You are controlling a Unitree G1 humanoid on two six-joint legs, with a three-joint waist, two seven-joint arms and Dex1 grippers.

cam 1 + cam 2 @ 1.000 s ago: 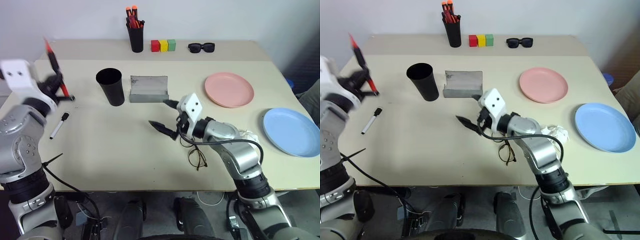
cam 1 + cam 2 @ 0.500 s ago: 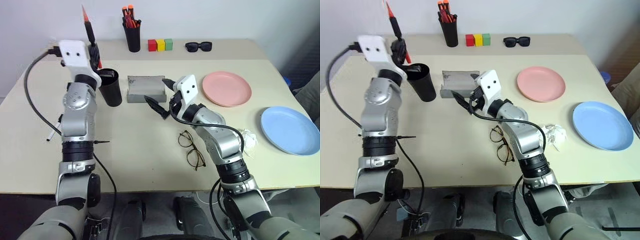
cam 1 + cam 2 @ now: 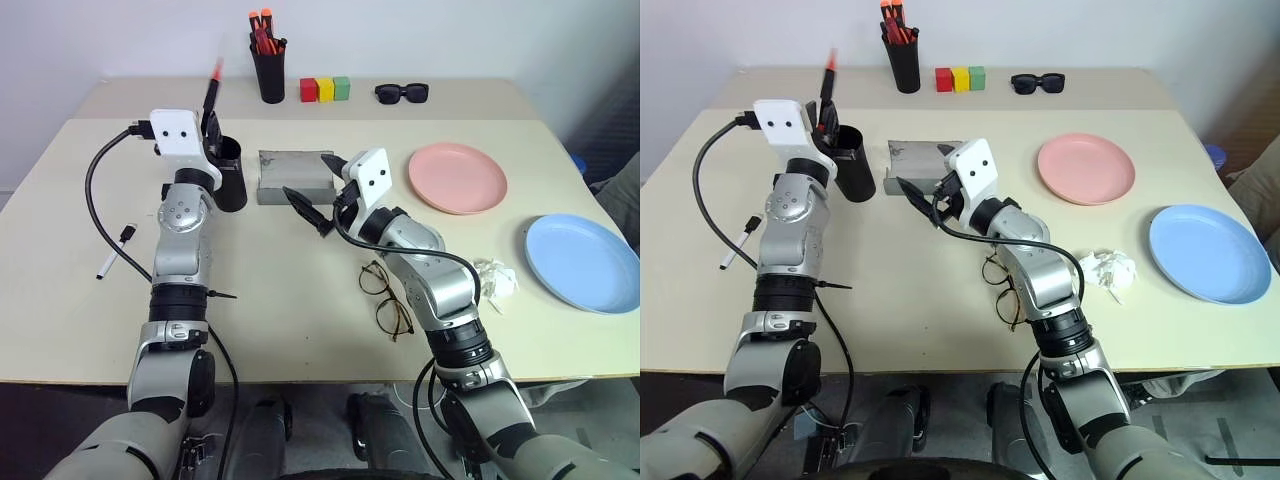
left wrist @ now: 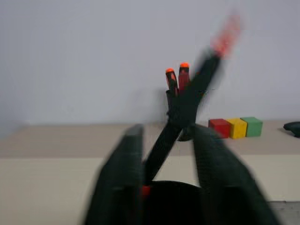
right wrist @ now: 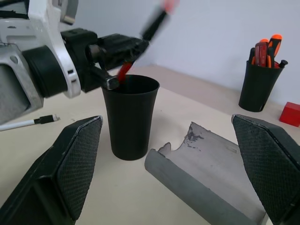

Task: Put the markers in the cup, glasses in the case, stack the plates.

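Left eye view, item by item.

- Left gripper (image 3: 211, 126): upper left of centre, directly above the mouth of the cup (image 3: 232, 186). Jaws parted, wider than the pen between them.
- Red marker (image 3: 213, 88): standing between the left fingers (image 4: 123, 178), long axis steep, leaning toward the upper right, red tip uppermost, lower end at the cup's rim. Heavily smeared in every view; whether a finger touches it cannot be told.
- White marker (image 3: 116, 250): flat on the table (image 3: 260, 300) at the left edge, well apart from both grippers. Long axis diagonal, black cap at the upper right end.
- Right gripper (image 3: 304, 172): centre, spread wide, holding nothing. It hangs over the near right end of the case (image 3: 275, 168) and points toward the upper left, at the cup.
- Case: lying open just right of the cup, long axis across the frame; its near right corner is covered by the right fingers.
- Glasses (image 3: 385, 295): below centre, beside the right forearm, apart from the gripper; one lens partly tucked under the arm.
- Pink plate (image 3: 458, 178): right of centre. Blue plate (image 3: 583, 262): far right, edge cut off by the frame. The two lie apart, unstacked.
- Pen holder (image 3: 272, 75), coloured blocks (image 3: 326, 89), sunglasses (image 3: 402, 94): along the top.
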